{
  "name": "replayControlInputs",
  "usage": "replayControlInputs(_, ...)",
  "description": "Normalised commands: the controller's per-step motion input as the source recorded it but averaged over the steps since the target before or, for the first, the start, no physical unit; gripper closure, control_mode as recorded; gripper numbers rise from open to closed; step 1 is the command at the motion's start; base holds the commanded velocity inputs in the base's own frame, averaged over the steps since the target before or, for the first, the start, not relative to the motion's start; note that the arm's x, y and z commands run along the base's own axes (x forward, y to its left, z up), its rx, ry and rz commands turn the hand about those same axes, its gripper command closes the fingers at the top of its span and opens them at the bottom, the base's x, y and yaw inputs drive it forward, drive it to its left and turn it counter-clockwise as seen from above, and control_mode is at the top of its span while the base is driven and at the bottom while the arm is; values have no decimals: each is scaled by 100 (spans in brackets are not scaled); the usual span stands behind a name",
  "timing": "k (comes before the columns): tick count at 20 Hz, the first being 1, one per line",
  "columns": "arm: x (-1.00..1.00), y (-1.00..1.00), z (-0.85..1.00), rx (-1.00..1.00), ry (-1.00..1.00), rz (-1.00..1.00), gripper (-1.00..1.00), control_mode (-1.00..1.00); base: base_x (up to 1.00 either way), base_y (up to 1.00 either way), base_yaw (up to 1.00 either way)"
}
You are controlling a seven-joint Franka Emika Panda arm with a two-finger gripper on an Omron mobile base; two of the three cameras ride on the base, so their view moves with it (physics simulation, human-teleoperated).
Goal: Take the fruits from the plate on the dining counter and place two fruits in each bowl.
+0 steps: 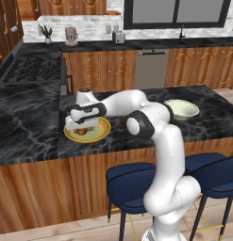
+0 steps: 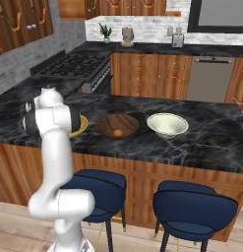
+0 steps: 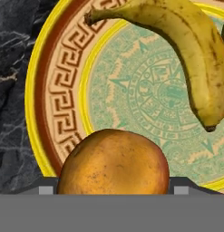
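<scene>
My gripper [image 1: 81, 126] hangs low over the yellow-rimmed plate [image 1: 103, 131] on the dining counter [image 1: 33, 136]. In the hand view its fingertips [image 3: 46, 188] are closed on the brownish-orange round fruit [image 3: 113, 165], which they hold over the inner part of the plate. The banana [image 3: 186, 50] lies across the plate's pale green centre. An orange round fruit [image 2: 118, 133] sits in the dark brown wooden bowl [image 2: 118, 123]. Beside it the cream bowl [image 2: 167, 124] holds nothing. I cannot make out the apple.
Two blue stools [image 2: 192, 202] stand under the counter's front edge. A stove [image 1: 33, 70] lies at the back left. The wall counter [image 1: 137, 44] carries a small plant, a jar and a toaster. My arm's elbow [image 1: 146, 120] hangs over the counter between plate and bowls.
</scene>
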Motion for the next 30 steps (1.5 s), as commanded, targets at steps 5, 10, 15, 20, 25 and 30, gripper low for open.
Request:
replayControlInputs(5,-52,-98,63,0,0,-1,100,-100,0,0,0)
replayControlInputs(10,-30,-100,73,0,-1,-5,100,-100,0,0,0)
replayControlInputs(15,-19,-100,46,0,0,-7,100,-100,0,0,0)
replayControlInputs(20,1,-100,26,0,6,-13,100,-100,0,0,0)
replayControlInputs(25,54,-100,3,0,14,-18,100,-100,0,0,0)
replayControlInputs(30,77,-67,-32,0,7,-11,100,-100,0,0,0)
